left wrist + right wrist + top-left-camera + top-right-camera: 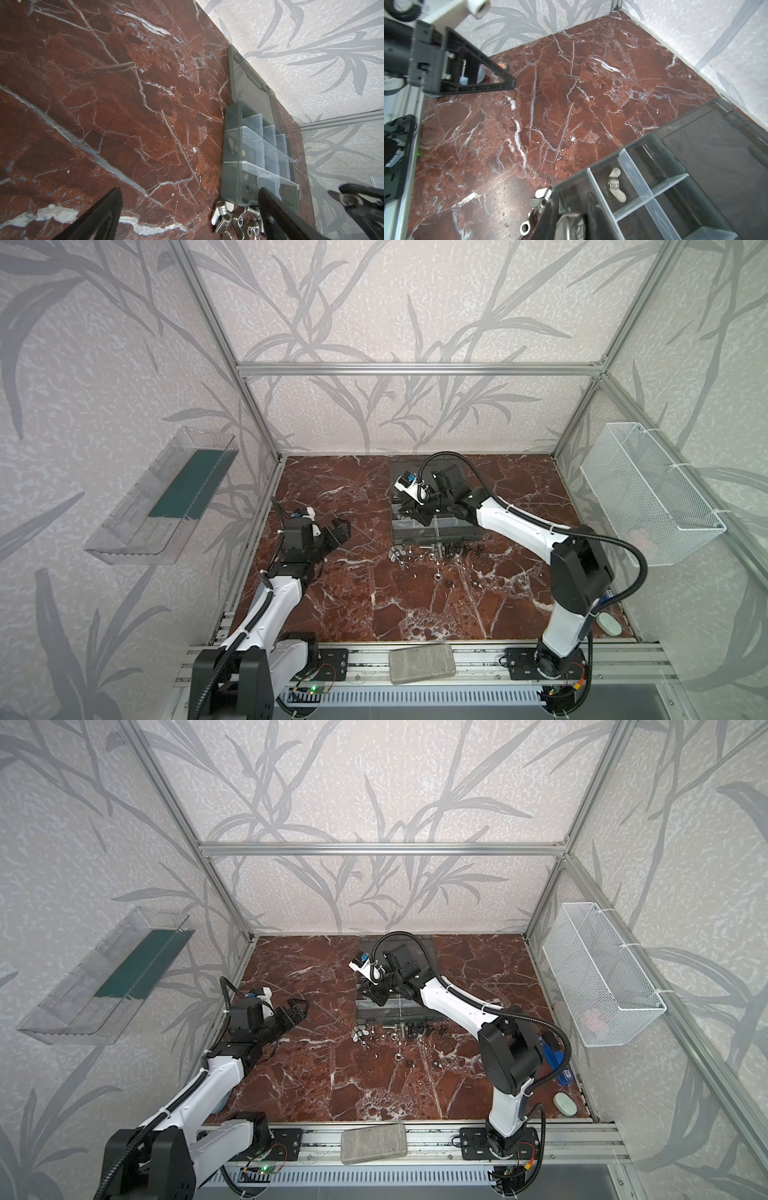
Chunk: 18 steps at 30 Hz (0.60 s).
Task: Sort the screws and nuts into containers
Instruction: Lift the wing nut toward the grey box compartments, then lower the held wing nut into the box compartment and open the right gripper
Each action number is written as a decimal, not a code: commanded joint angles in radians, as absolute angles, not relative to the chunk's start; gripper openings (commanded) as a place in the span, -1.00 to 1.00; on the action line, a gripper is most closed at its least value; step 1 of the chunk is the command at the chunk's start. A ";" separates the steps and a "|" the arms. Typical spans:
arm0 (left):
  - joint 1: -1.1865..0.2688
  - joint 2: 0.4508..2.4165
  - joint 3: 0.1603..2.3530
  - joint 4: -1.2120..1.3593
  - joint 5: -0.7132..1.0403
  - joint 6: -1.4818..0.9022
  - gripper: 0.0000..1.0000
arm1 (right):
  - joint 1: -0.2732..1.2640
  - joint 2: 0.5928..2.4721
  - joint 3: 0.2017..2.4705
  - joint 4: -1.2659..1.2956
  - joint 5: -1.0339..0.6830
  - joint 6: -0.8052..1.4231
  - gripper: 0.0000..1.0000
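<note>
The right gripper (409, 515) hangs over the lower left part of the dark grey plastic organizer case (436, 534). The case sits at upper centre of the red-brown marble-patterned tabletop (332, 605) in both top views, its smoky lid lying open toward the back wall. This claw is clenched on a silver winged nut (569, 225), seen at the bottom edge of the right wrist view between the black fingers (592, 205). Just above it in that frame, a second silver winged nut (616, 185) lies flat in one of the clear-walled rectangular cells (641, 182).

Below the case in a top view, the loose silver and black screws and nuts (432, 553) lie in a ragged row just beside its front wall. Three stray nuts (449, 583) sit a little lower on the marble.

The left gripper (340, 533) hovers at the left of the tabletop, well apart from the case, jaws spread wide and holding nothing. In the left wrist view its two black fingers (99, 216) frame marble, part of the case and some of the pile. The winged nuts of the pile (224, 218) crowd the lower right there, touching one another (part of the pile is hidden behind a finger).
</note>
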State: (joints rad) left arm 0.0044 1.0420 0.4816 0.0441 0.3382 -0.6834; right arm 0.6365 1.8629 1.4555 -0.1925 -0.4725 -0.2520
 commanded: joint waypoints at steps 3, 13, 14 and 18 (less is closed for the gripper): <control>0.003 1.028 0.475 0.038 0.329 -0.675 0.99 | 0.613 1.978 1.536 -0.113 -0.495 -0.143 -1.00; 0.002 1.017 0.480 0.025 0.326 -0.665 0.99 | 0.590 2.071 1.567 -0.046 -0.501 -0.095 -1.00; 0.002 1.019 0.480 0.025 0.325 -0.665 0.99 | 0.589 2.076 1.568 -0.045 -0.501 -0.097 -1.00; 0.003 1.024 0.480 0.026 0.327 -0.666 0.99 | 0.586 2.107 1.588 -0.061 -0.494 -0.098 -1.00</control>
